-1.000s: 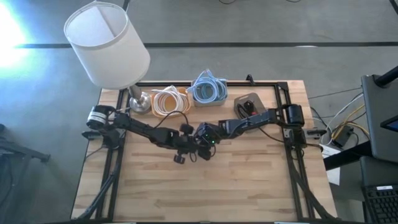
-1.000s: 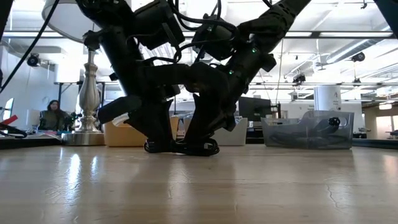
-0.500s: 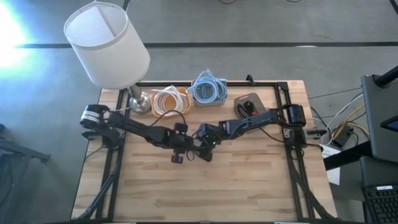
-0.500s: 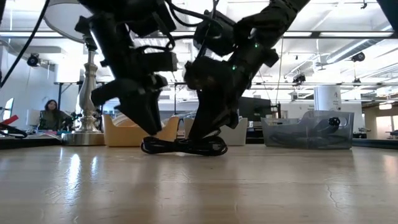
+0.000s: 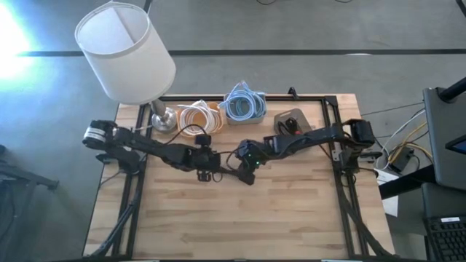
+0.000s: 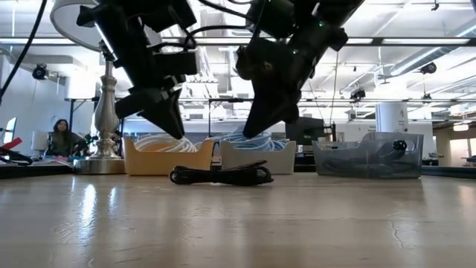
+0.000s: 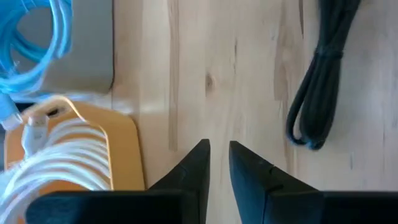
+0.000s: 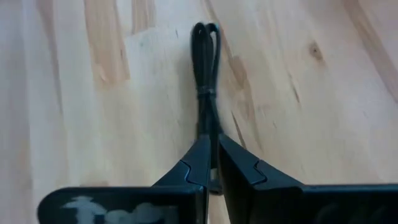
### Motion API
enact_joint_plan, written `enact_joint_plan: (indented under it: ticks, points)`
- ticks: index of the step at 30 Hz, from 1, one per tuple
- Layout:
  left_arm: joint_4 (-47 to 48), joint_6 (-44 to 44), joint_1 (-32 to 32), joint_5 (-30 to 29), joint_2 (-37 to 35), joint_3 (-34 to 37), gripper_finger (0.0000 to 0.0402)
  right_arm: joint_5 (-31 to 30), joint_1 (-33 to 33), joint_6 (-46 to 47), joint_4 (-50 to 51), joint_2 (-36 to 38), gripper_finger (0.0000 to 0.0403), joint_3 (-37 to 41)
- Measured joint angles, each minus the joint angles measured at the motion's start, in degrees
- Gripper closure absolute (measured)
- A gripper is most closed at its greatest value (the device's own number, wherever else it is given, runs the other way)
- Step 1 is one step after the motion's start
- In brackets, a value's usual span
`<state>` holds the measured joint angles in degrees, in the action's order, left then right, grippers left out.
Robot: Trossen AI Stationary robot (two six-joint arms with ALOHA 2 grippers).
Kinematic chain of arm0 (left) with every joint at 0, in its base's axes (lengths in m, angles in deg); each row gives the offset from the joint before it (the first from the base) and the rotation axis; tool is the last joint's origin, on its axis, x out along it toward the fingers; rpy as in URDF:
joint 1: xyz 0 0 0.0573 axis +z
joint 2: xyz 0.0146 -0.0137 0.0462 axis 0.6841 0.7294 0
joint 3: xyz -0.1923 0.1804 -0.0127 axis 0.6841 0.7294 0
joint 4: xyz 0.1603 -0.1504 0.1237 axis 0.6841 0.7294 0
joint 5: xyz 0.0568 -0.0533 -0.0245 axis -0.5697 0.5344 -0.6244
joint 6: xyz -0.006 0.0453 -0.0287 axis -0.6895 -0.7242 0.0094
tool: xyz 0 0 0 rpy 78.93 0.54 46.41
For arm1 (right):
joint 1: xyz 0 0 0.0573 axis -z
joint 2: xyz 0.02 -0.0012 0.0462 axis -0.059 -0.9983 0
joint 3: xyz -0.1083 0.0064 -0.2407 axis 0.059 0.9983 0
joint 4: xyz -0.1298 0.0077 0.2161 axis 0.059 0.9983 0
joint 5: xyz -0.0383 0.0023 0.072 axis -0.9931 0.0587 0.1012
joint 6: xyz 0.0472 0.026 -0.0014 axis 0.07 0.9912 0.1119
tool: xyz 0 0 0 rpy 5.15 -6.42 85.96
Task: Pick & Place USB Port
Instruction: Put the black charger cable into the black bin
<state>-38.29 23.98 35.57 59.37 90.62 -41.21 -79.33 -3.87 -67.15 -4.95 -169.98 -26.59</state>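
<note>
Right gripper (image 6: 256, 126) hangs just above the table, fingers pressed nearly together with only a sliver of gap, holding nothing. Left gripper (image 6: 169, 123) hovers beside it at the same height, fingers also close with a narrow gap, empty too. Between and below them the black bundled cable (image 6: 221, 175) lies flat on the wooden table (image 5: 240, 218) — a tied coil, apart from both grippers. In the right wrist view the coil (image 8: 206, 74) runs straight out past the fingertips. Behind it sit the orange bin (image 5: 198, 116) of white cables, the grey bin (image 5: 243, 108) of blue ones and a dark bin (image 5: 293, 121); lamp (image 5: 127, 54) at the back left corner. To grasp well, I'd judge one gripper should spread wide first, come down across the tie at mid-bundle — not a loose loop end — and close squarely.
</note>
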Motion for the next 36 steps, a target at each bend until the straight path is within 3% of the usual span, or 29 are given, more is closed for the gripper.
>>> enact_joint_plan:
  ticks: [17, 28, 36]
  points:
    - [0.55, 2.18, 0.00, 0.45, 0.12, 1.18, 0.0339, -0.59, -0.05, -4.15, -0.86, -3.27, 0.0352, 0.03]
    - [0.47, 2.17, 0.00, 0.46, 0.12, 1.18, 0.0339, -2.94, 0.10, -15.82, -3.72, -3.27, 0.0333, 0.03]
    - [0.49, 2.16, 0.00, 0.46, 0.10, 1.41, 0.0339, -2.71, 0.10, -14.26, -7.55, -3.30, 0.0333, 0.03]
